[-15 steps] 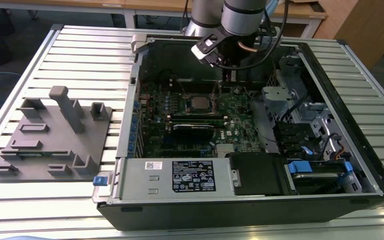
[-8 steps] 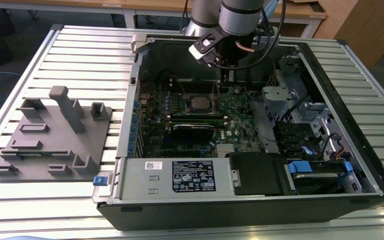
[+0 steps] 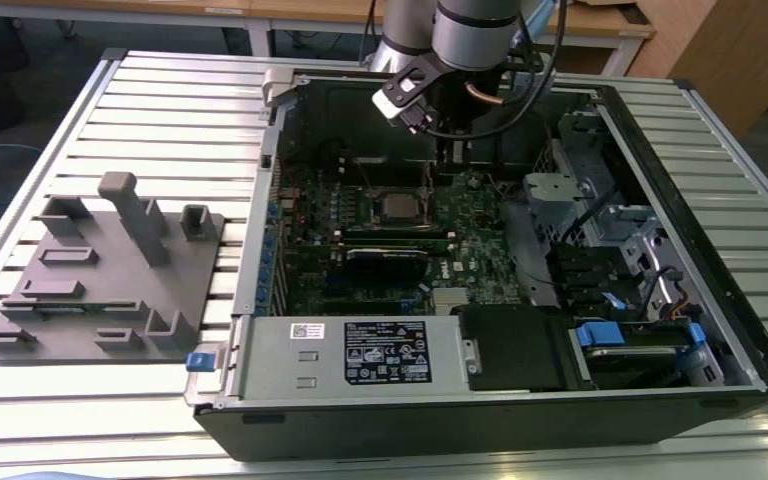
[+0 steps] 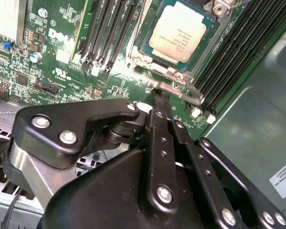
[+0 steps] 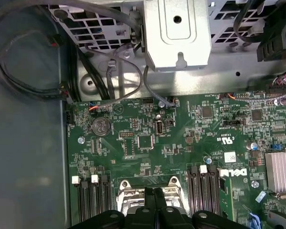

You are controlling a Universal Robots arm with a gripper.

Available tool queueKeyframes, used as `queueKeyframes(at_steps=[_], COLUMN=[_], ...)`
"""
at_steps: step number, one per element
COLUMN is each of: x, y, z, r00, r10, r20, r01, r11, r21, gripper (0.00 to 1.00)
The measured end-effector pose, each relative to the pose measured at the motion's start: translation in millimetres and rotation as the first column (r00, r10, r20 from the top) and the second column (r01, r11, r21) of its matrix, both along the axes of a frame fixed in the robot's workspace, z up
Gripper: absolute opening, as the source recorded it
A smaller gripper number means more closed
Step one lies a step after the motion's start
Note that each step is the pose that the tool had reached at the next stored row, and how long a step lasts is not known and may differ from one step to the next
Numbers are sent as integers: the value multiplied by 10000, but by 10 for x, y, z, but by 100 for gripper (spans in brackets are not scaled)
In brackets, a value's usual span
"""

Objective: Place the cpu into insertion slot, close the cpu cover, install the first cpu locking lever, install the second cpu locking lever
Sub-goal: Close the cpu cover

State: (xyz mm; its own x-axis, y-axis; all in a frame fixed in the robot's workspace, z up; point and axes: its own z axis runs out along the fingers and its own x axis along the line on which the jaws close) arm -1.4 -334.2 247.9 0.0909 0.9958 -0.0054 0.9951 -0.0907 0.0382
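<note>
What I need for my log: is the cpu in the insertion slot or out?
In: the cpu lies flat inside the insertion slot, its rim framing it.

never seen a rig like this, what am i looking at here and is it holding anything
This is a robot arm working inside an open computer case lying on a slatted metal table. The exterior view comes from a camera off the arm; both wrist views come from cameras riding near its wrist. The cpu sits in the insertion slot on the green board. The black gripper is at the slot's edge, fingers pressed together, nothing visibly held. A grey tray lies beside the case.
</note>
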Motion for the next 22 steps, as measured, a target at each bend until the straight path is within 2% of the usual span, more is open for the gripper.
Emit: queueKeyframes(at_steps=[6,22], x=[-37,-50], y=[0,0], z=[-1,-1], r00=[10000,10000], r10=[0,1], r20=[4,7], r01=[0,-1], r11=[10000,10000], r21=[0,1], gripper=[10,10])
